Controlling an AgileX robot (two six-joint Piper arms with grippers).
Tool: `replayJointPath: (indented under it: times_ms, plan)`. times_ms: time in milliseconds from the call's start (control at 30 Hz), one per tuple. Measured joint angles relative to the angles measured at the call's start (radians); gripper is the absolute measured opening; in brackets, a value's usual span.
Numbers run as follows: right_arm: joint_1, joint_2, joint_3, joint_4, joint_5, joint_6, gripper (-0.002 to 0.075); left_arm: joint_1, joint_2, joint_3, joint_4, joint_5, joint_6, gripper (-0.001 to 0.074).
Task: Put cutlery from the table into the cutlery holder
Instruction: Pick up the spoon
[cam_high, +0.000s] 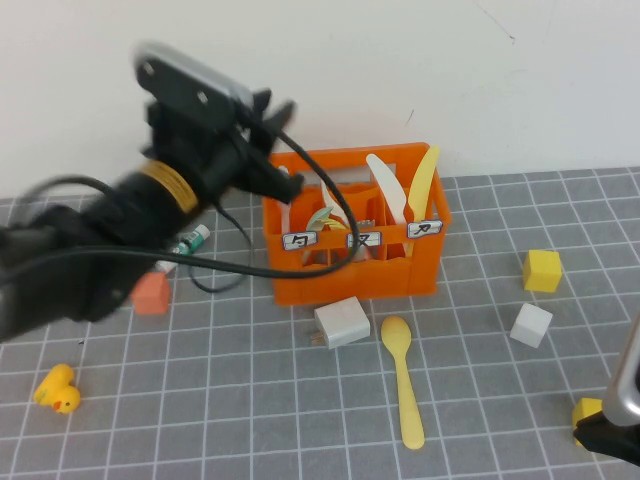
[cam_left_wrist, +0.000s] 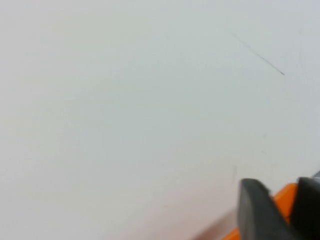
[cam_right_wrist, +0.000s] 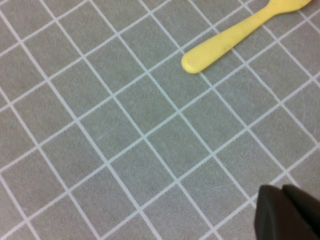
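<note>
The yellow spoon (cam_high: 404, 376) lies on the table (cam_high: 240, 400) in front of the orange cutlery holder (cam_high: 350, 270); its handle end shows in the right wrist view (cam_right_wrist: 225, 42). The pale pink spoon is not clearly in view. My left gripper (cam_high: 288, 182) hovers over the holder's back left corner. Its fingers (cam_left_wrist: 255, 212) stand apart, with only the orange rim (cam_left_wrist: 284, 196) showing between them. My right gripper (cam_right_wrist: 287, 212) is shut and empty, low over the table at the front right (cam_high: 620, 400), apart from the yellow spoon.
A white knife (cam_high: 390, 190) and a yellow knife (cam_high: 422, 180) stand in the holder. A white block (cam_high: 342, 322) lies just in front of it. A white cube (cam_high: 531, 324), yellow cube (cam_high: 542, 270), orange cube (cam_high: 152, 293) and yellow duck (cam_high: 58, 390) lie around.
</note>
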Motion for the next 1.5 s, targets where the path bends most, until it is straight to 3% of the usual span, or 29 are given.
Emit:
replayJointPath:
  times_ms: [67, 167, 333, 467, 667, 900, 1233, 1500]
  plan:
    - [0.0, 0.0, 0.0, 0.0, 0.002, 0.0, -0.0001, 0.0, -0.101, 0.0, 0.0, 0.109, 0.009, 0.0091]
    - [0.0, 0.0, 0.0, 0.004, 0.004, 0.0, -0.0001, 0.0, -0.258, 0.0, -0.002, 0.364, -0.017, 0.0027]
    - [0.0, 0.0, 0.0, 0.004, -0.023, -0.002, -0.0001, 0.002, -0.502, 0.005, -0.017, 0.776, -0.051, 0.0006]
    - [0.0, 0.0, 0.0, 0.004, -0.101, 0.032, -0.0001, 0.002, -0.676, 0.061, -0.038, 0.924, -0.056, 0.0002]
    - [0.0, 0.014, -0.063, -0.008, -0.075, 0.081, -0.0001, 0.002, -0.933, 0.214, -0.082, 1.055, -0.065, 0.0]
    - [0.021, 0.162, -0.291, -0.09, 0.063, 0.246, -0.0001, 0.002, -1.173, 0.413, -0.11, 1.128, -0.138, 0.0]
    - [0.291, 0.521, -0.486, -0.338, -0.062, 0.623, -0.0001, 0.002, -1.236, 0.517, -0.115, 1.138, -0.186, 0.0]
    - [0.34, 0.752, -0.63, -0.409, -0.087, 0.855, 0.0026, 0.002, -1.236, 0.519, -0.138, 1.124, -0.195, 0.0]
